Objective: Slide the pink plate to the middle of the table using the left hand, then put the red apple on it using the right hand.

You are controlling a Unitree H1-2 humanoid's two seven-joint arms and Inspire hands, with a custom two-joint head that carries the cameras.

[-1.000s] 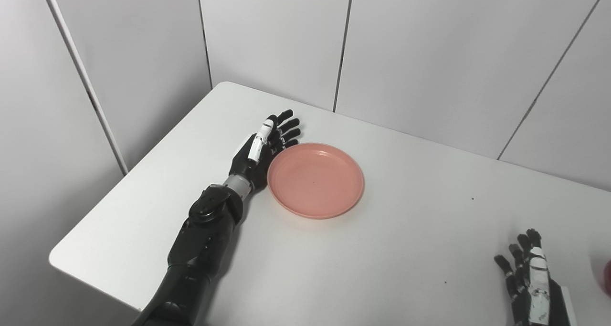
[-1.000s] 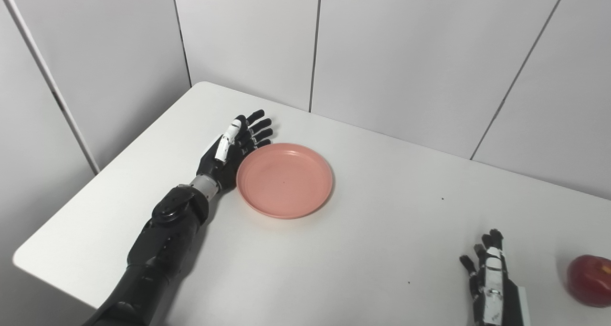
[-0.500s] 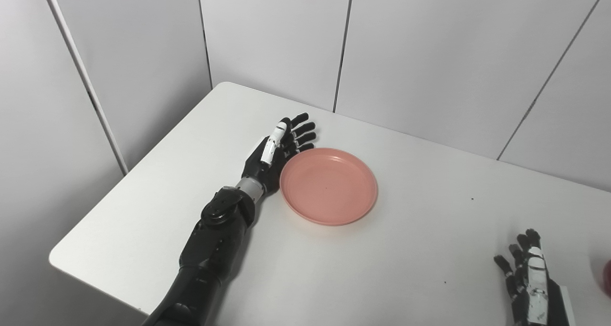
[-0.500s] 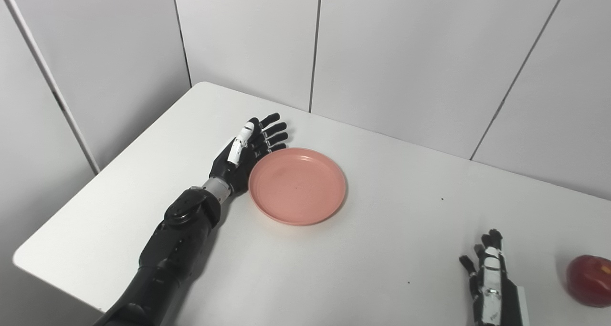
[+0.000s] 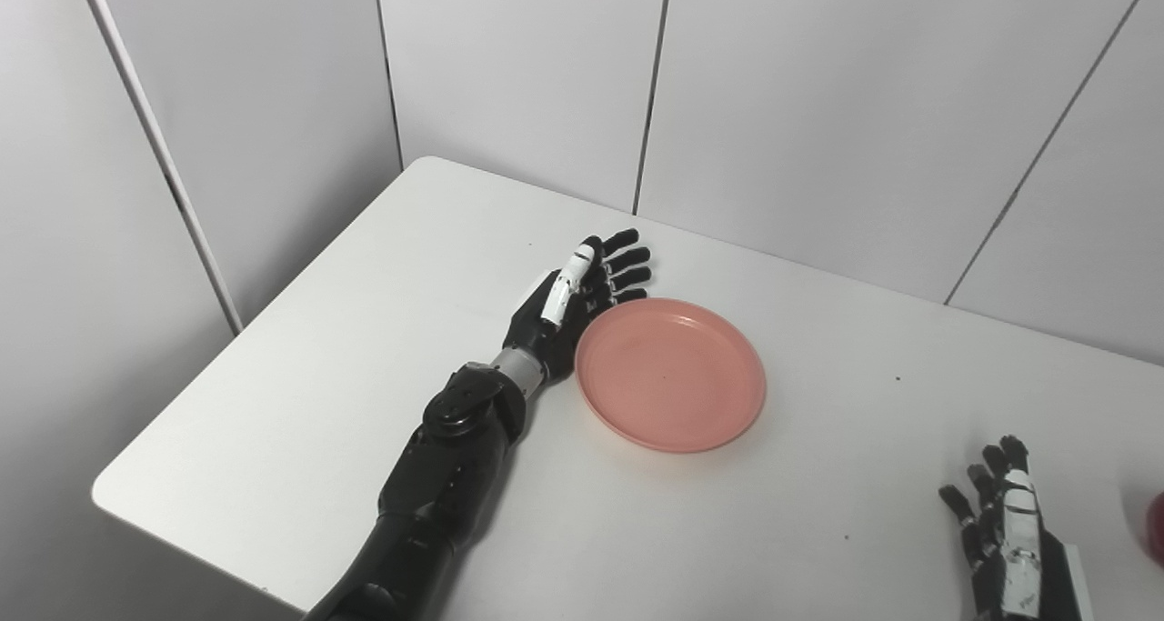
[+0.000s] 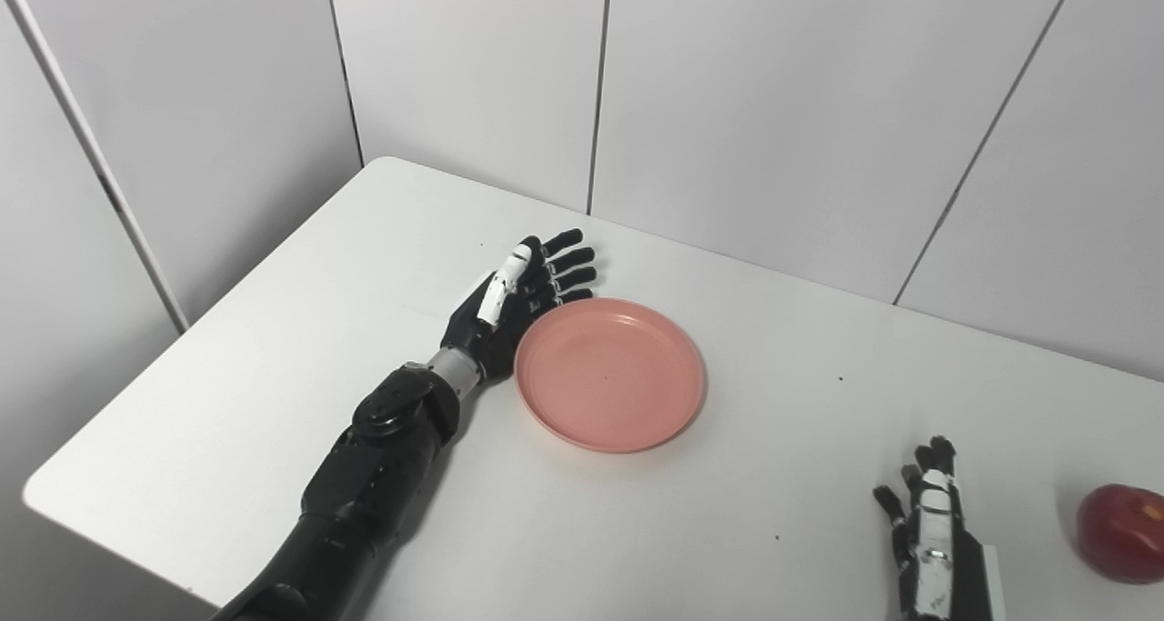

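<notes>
Because the job calls for a slide, not a lift, the left hand stands on edge w/ its palm side against the left rim of the pink plate, fingers straight and spread a little, gripping nothing. That flat contact suits pushing the plate sideways along the white table. Forearm lies low over the tabletop, angled up from the near-left edge, wrist just beside the plate's near-left rim. Plate sits flat, left of the table's middle by my read, so the slide looks unfinished. Right hand waits at the near-right edge, fingers extended and apart, empty. Red apple rests on the table just right of it, not touched; well apart from the plate.
</notes>
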